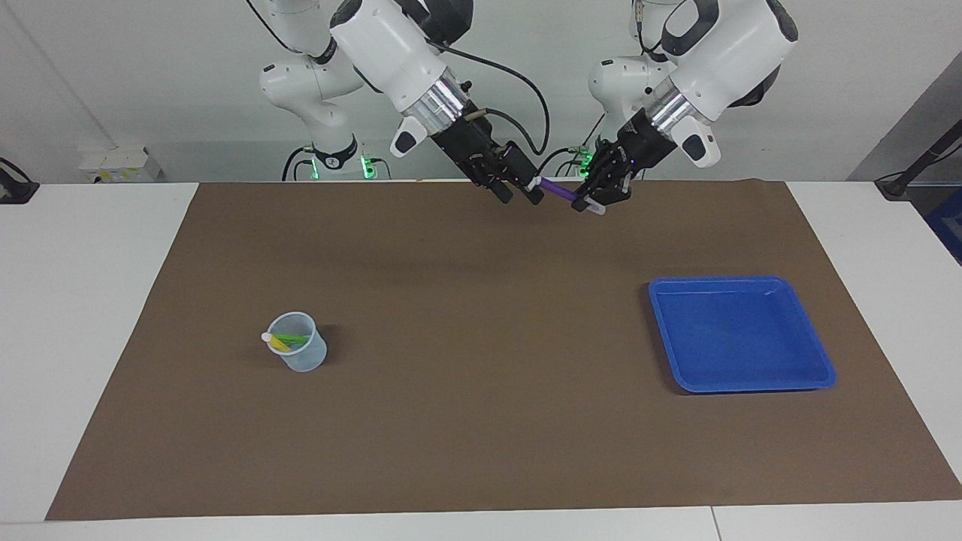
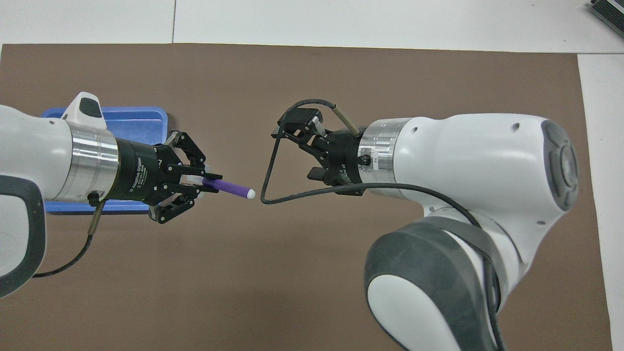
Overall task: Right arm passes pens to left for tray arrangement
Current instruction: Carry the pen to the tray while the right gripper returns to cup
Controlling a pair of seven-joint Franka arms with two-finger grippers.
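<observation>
Brown mat (image 1: 481,376) covers most of a white table (image 1: 83,315); plain pale wall (image 1: 150,75) at the robots' end, a white socket box (image 1: 120,164) on the table edge by the right arm's base, a dark stand (image 1: 921,165) at the left arm's end.

Left gripper (image 2: 209,180) up in the air over the mat, clamped on the purple pen (image 2: 229,187), whose pale tip points at the right gripper (image 2: 295,146). Right gripper's fingers are spread apart, clear of the pen, holding nothing.

Blue tray (image 1: 740,334) sits on the mat toward the left arm's end. Green pen (image 1: 291,339) and yellow pen (image 1: 276,343) stand in a translucent cup (image 1: 301,346) toward the right arm's end.
</observation>
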